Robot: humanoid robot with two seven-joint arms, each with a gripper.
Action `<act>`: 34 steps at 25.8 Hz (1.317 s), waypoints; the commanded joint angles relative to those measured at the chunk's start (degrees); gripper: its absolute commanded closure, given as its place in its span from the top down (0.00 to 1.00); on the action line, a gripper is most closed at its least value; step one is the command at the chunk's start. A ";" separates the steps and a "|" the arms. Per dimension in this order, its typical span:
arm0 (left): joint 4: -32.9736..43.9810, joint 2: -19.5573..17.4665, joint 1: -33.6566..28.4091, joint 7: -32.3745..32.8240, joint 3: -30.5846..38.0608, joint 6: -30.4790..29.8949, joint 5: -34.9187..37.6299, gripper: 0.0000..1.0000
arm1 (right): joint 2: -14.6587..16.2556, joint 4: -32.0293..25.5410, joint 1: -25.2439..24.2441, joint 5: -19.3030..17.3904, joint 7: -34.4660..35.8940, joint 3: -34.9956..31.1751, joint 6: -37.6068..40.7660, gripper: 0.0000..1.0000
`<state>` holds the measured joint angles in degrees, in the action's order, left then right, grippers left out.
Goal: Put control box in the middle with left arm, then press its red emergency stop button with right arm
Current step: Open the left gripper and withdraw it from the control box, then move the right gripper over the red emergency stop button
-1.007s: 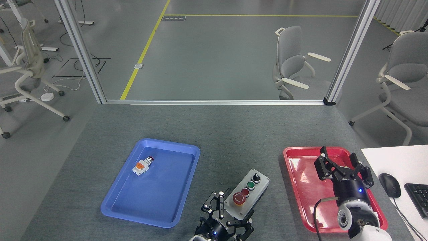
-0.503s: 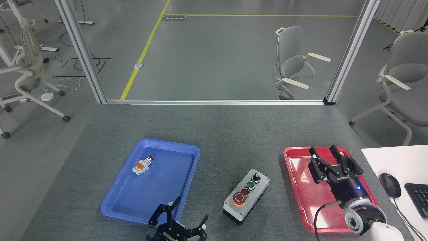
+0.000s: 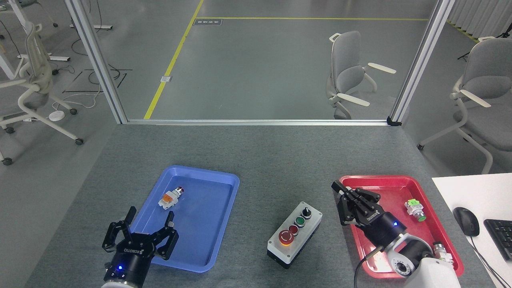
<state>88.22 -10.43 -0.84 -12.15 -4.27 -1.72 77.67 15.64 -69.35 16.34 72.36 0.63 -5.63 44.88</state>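
Note:
The control box (image 3: 301, 231) lies between the two trays on the grey table, with a light grey top and a black base. Its big red button (image 3: 286, 237) is at the near end, and a small red, a green and a black knob run behind it. My left gripper (image 3: 140, 231) is open and empty at the blue tray's near left corner, well left of the box. My right gripper (image 3: 354, 201), on the arm with the grey cable, hovers over the red tray's left edge, right of the box. Its fingers are drawn together on nothing.
A blue tray (image 3: 202, 171) holds a small white-and-orange pushbutton part (image 3: 171, 197). The red tray (image 3: 400, 178) holds a green-capped part (image 3: 415, 210) and another small part (image 3: 441, 252). A white desk with mouse (image 3: 466, 221) and keyboard (image 3: 500, 237) borders the right.
My left gripper has moved left to the blue tray's near corner. My right gripper moved left toward the box and closed its fingers, uncovering the green part.

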 commanded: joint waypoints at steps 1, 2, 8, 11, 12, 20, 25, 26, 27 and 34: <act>-1.56 0.06 1.28 0.02 2.69 0.05 -1.38 0.99 | -3.16 2.55 1.77 1.90 0.16 4.23 0.12 0.00; -2.35 -0.12 2.15 0.02 3.04 0.14 -1.38 0.99 | -4.04 3.43 3.00 1.99 0.16 5.81 0.12 0.00; -8.24 -0.21 7.95 0.11 5.42 0.32 -1.29 0.99 | -4.13 7.12 5.98 1.90 0.07 12.58 0.12 0.00; -8.94 -0.03 8.39 0.11 5.50 0.40 -1.46 0.99 | -3.86 7.12 4.84 1.99 0.07 12.58 0.12 0.00; -9.47 -0.03 8.92 0.11 5.59 0.40 -1.46 0.99 | -3.69 7.12 4.40 1.99 0.07 12.58 0.12 0.00; -10.26 -0.21 10.59 0.11 6.47 0.40 -1.55 0.99 | -1.23 7.12 0.45 4.10 -0.45 13.10 0.12 0.00; -10.26 -0.65 10.59 0.81 7.53 0.40 -1.38 0.99 | -0.96 7.12 0.01 4.71 -0.54 13.63 0.12 0.00; -10.26 -0.65 10.59 0.81 7.96 0.40 -1.38 0.99 | -0.96 7.12 0.10 4.72 -0.54 14.07 0.12 0.00; -10.26 -0.65 10.59 0.81 7.97 0.40 -1.38 0.99 | -0.96 7.12 0.10 4.80 -0.54 14.51 0.12 0.00; -10.35 -0.65 10.59 0.99 8.14 0.40 -1.46 0.99 | -1.32 7.21 0.27 5.16 -0.54 16.44 0.12 0.00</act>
<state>77.92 -11.07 9.76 -11.24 3.79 -1.30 76.28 14.49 -62.15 16.54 77.41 0.06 10.07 45.01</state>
